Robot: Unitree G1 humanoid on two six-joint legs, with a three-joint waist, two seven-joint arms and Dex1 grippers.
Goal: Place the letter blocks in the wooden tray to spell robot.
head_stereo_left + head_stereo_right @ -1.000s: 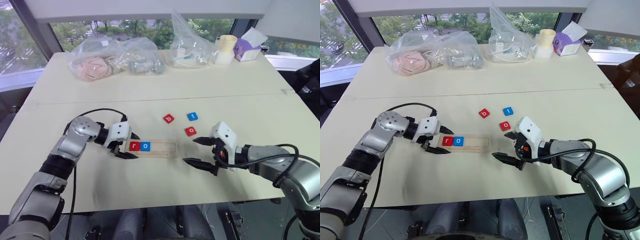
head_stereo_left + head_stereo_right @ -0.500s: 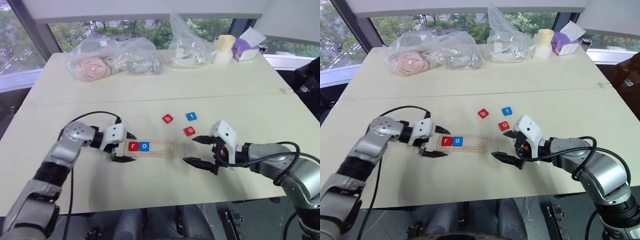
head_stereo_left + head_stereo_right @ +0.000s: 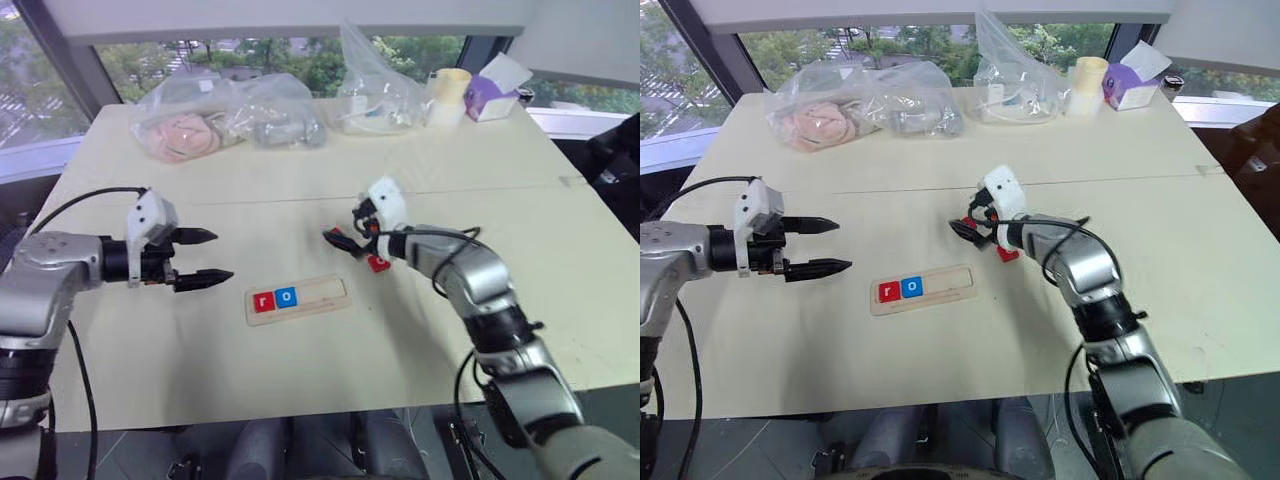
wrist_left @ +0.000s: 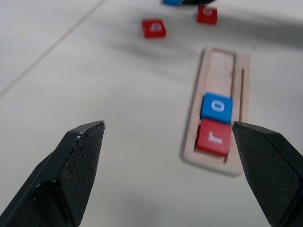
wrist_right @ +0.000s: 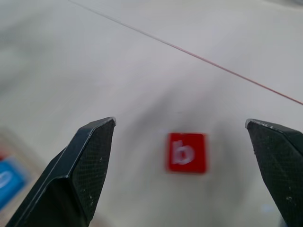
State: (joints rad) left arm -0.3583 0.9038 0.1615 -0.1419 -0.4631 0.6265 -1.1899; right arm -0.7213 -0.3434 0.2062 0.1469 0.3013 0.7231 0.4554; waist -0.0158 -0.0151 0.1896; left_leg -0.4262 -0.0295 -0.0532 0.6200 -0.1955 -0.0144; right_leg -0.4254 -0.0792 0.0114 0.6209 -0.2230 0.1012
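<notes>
The wooden tray (image 3: 298, 298) lies on the counter (image 3: 300, 370) with the r block (image 3: 264, 301) and an o block (image 3: 286, 296) side by side at its left end. Behind it, to the right, lies the b block (image 5: 186, 152).

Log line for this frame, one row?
tray: r, o placed | b: on table, between right end effector fingers, ungrasped | left end effector: open, beside tray | next: grasp b
</notes>
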